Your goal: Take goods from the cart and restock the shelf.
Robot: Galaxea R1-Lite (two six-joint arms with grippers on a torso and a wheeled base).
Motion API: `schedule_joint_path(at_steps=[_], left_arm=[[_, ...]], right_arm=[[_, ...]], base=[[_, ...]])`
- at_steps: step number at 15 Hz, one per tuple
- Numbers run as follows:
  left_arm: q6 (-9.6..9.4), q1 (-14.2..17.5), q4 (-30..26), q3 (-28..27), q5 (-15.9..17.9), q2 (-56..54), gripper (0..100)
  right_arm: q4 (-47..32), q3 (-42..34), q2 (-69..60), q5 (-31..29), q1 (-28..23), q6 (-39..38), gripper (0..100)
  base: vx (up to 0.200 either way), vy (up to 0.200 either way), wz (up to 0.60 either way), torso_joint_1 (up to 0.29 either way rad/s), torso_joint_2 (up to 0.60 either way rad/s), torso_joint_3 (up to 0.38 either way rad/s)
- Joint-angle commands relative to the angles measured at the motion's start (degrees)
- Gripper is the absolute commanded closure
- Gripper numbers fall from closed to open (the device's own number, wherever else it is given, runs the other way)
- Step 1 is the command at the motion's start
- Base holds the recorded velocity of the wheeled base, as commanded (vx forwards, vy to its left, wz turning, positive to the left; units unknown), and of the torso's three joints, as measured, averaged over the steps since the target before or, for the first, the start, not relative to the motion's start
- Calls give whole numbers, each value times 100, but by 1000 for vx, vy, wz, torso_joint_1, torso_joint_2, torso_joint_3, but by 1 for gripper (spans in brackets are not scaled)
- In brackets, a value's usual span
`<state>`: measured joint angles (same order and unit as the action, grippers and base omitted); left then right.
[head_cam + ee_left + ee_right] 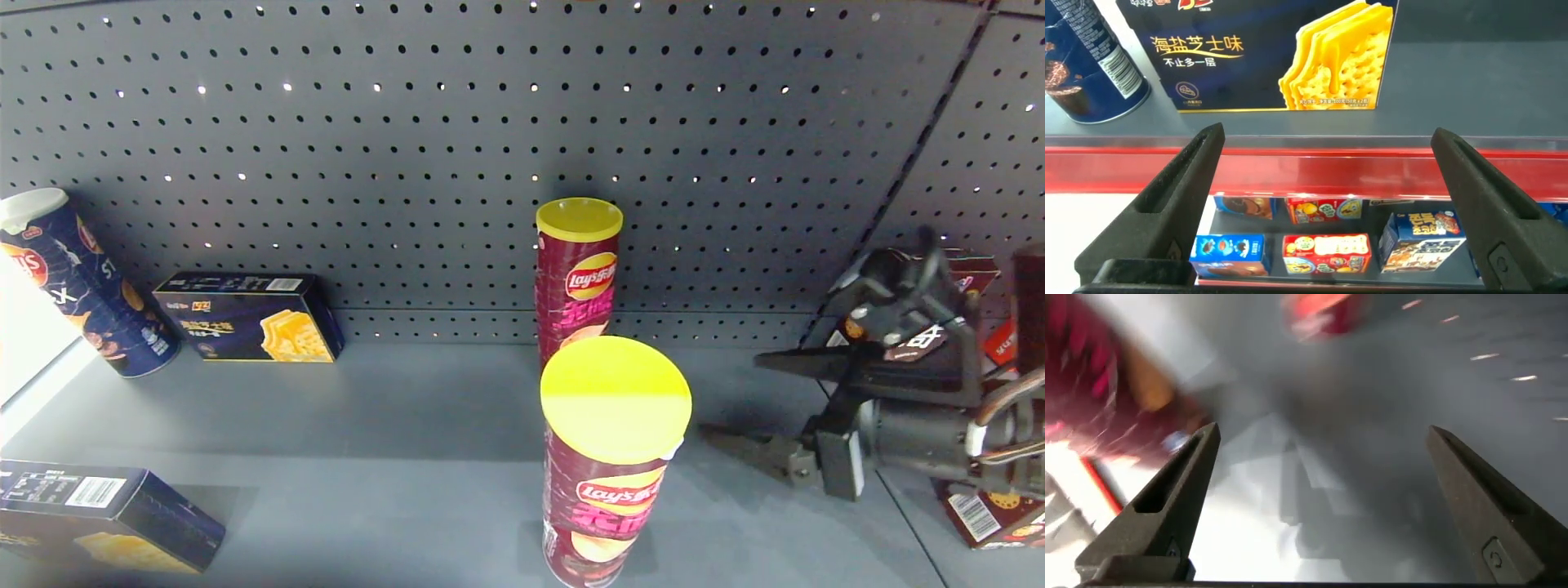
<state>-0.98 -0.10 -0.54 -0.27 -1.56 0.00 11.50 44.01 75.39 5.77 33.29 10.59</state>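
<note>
The front chip can [614, 457] is standing upright on the shelf [367, 425], long axis vertical. It is sitting just beside the right gripper [732, 398], at its nine o'clock. That gripper's jaws are gaping empty, seemingly clear of the can. The left gripper [1327, 135] is sitting spread too, holding nothing.

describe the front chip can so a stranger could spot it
On the grey shelf with the pegboard wall, two maroon cans with yellow lids stand mid-shelf. Yours is the front can, nearer the shelf edge than the rear can by the wall.
</note>
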Motion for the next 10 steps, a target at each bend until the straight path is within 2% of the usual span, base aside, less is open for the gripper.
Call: schedule_joint_path(at_steps=[1, 3, 7, 8, 10], left_arm=[[1, -8, 1, 0, -2, 35, 0], [1, -17, 1, 0, -2, 97, 0], [1, -69, 1, 0, -2, 229, 0], [1, -78, 1, 0, -2, 264, 0], [1, -78, 1, 0, -2, 264, 0]], right_arm=[[19, 64, -1167, -14, -956, 4, 0], [37, -68, -2002, -40, -1791, -5, 0], [63, -639, -3232, -322, -2327, -5, 0], [46, -1043, -3882, -322, -2740, -5, 0], [19, -1571, -4621, -366, -3101, -13, 0]], base=[[0, 0, 0, 0, 0, 0], [0, 0, 0, 0, 0, 0], [0, 0, 0, 0, 0, 0], [0, 0, 0, 0, 0, 0], [0, 0, 0, 0, 0, 0]])
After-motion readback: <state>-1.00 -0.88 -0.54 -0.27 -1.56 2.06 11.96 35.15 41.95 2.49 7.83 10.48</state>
